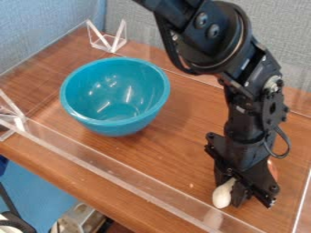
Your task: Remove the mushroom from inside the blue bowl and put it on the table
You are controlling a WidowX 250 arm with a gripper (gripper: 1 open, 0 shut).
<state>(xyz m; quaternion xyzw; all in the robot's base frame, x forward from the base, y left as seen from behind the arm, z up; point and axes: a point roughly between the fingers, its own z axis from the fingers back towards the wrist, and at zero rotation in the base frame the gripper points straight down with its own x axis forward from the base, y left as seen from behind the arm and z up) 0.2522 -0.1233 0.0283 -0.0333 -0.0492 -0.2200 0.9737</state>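
The glossy turquoise-blue bowl (115,96) stands upright on the wood-grain tabletop (158,155), toward the left of the view; its smooth inside is open to the camera, with bright glints low on the inner wall, and the mushroom is outside it. The black robot arm (235,64) reaches in from the top of the view, bends, and runs down along the right side, well apart from the bowl; its gripper (231,184) is low over the near right part of the tabletop, fingertips down near the wood. The toy mushroom (223,194) is at those fingertips, its cream-white stem showing at their left side and pointing toward the near edge; the jaws are closed in on the mushroom, pinching it, though dark finger parts hide much of it; whether it touches the wood is hard to tell. A low clear acrylic wall (115,177) runs along the near edge, just beside the mushroom; a white angular bracket (107,36) stands at the far left corner, beyond the bowl; a grey textured panel (145,20) rises behind the tabletop.
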